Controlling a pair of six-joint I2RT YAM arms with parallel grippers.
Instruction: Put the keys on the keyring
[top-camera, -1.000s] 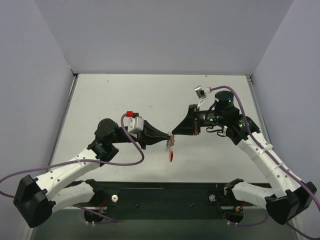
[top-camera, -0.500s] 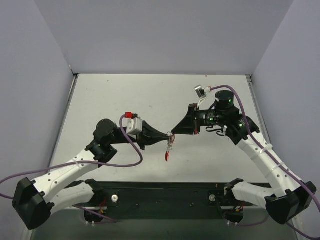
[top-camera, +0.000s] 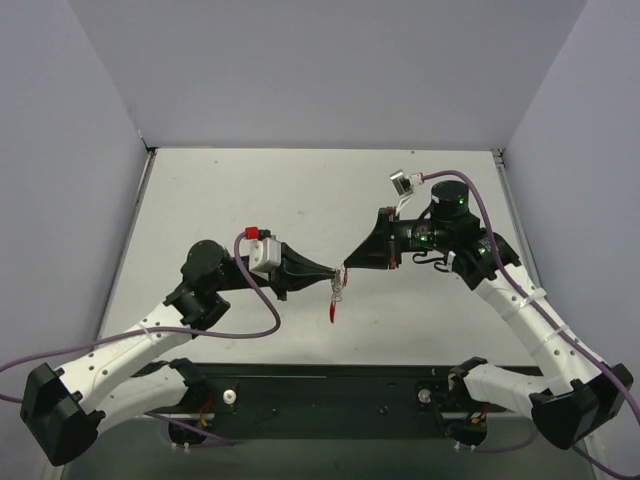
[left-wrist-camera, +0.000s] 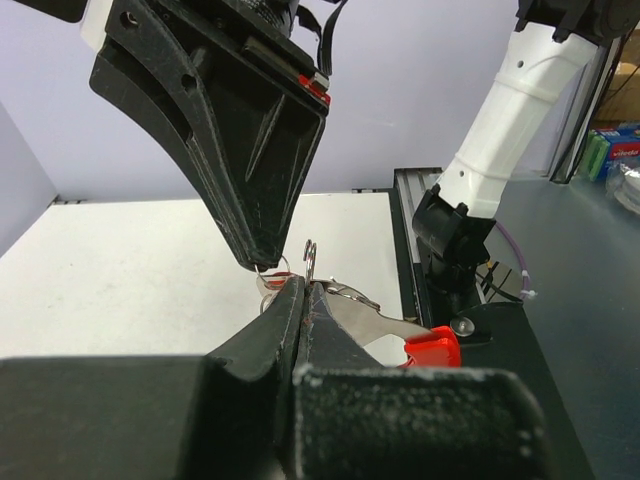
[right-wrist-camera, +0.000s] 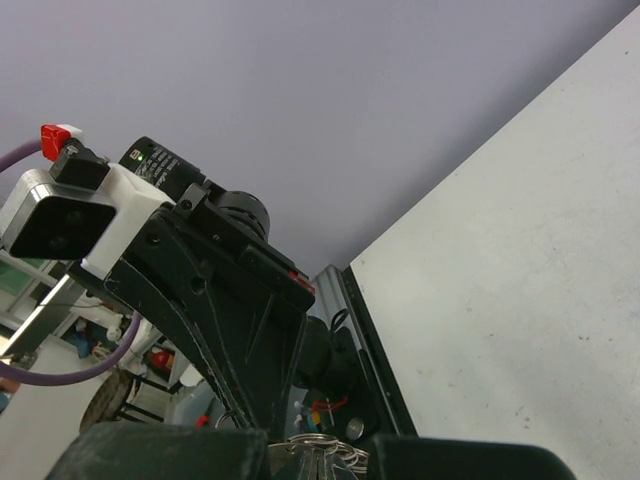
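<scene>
Meeting tip to tip above the worktop (top-camera: 300, 190), a little to 6 o'clock of its middle in the top view, the two arms reach in from opposite sides: the left hand (top-camera: 329, 278) from 9 o'clock, the right hand (top-camera: 348, 268) from 3 o'clock. The left hand's fingers are pressed together on a silver wire ring; the key's silver blade sticks out beside the pinch toward 4 o'clock in the left wrist view and ends in the red tag (left-wrist-camera: 432, 348). From above, that tag hangs free of the worktop at 6 o'clock of the fingertips. The right hand tapers to a closed point, and small silver wire loops of the keyring (left-wrist-camera: 277, 274) sit right at its tip, touching the left fingertips. The right wrist view shows the same silver loops between its own fingers; the ring's red curve cannot be made out.
</scene>
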